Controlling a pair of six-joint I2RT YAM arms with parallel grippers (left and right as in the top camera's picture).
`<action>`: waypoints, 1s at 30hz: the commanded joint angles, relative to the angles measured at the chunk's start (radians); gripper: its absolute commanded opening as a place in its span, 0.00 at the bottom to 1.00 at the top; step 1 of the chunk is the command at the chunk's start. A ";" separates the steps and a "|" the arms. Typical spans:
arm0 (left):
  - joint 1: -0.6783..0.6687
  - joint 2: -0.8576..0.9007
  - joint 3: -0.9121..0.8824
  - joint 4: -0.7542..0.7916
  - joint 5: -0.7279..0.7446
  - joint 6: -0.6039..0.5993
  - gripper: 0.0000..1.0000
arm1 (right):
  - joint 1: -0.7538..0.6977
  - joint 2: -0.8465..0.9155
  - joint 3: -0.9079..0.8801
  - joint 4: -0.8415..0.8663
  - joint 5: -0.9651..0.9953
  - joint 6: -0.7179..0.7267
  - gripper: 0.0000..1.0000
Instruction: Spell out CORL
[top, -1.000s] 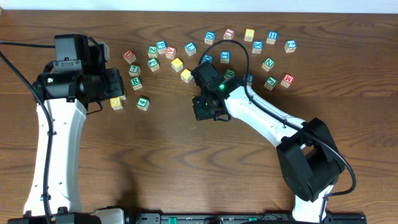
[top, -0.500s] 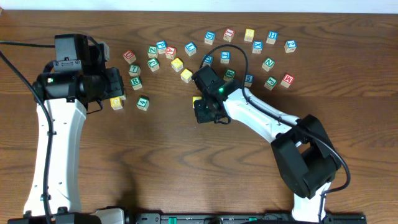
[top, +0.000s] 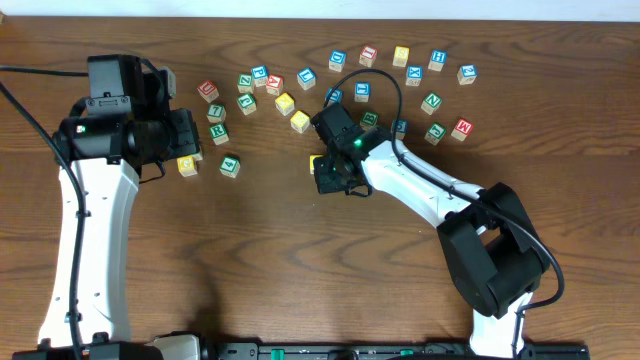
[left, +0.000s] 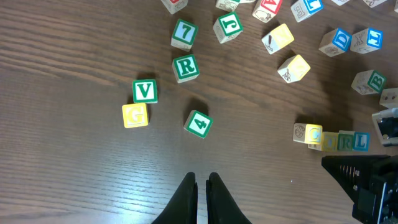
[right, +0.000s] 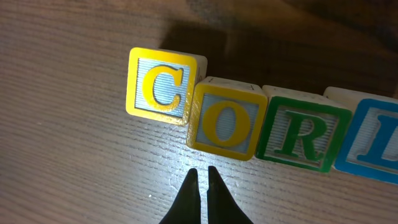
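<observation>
Right wrist view, principal panel: four letter blocks lie in a row on the wooden bench (right: 74, 155), reading C-O-R-L. The yellow C block (right: 163, 84) sits at the left end, slightly higher in the frame than its neighbours, and touches the yellow O block (right: 225, 123). The green R block (right: 300, 138) touches the O block. The blue L block (right: 373, 146), cut off by the frame edge, touches the R block. The right gripper (right: 199, 173) hangs over bare wood just beside the O block, its two fingers drawn together with nothing between them.

Left wrist view: the same row appears near the right edge, beside the dark body of the right arm (left: 367, 183). The left gripper (left: 200, 179) has its fingers closed together and grips nothing. It stands over bare wood, well apart from the row. Near it lie a green 4 block (left: 198, 124), a yellow G block (left: 135, 115) just beside a green V block (left: 145, 91), and a spare R block (left: 186, 67).

Overhead view: the right arm covers most of the row, and only a yellow corner shows. Further loose blocks (top: 401, 55) are scattered along the far side of the bench.
</observation>
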 joint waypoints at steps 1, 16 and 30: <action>0.002 0.011 0.008 -0.002 -0.009 0.009 0.08 | -0.008 0.020 -0.004 0.010 0.016 0.014 0.01; 0.002 0.011 0.008 -0.002 -0.008 0.009 0.08 | -0.017 0.020 -0.004 0.030 0.026 0.014 0.01; 0.002 0.011 0.008 -0.002 -0.005 0.009 0.08 | -0.022 0.020 -0.004 0.047 0.030 0.014 0.01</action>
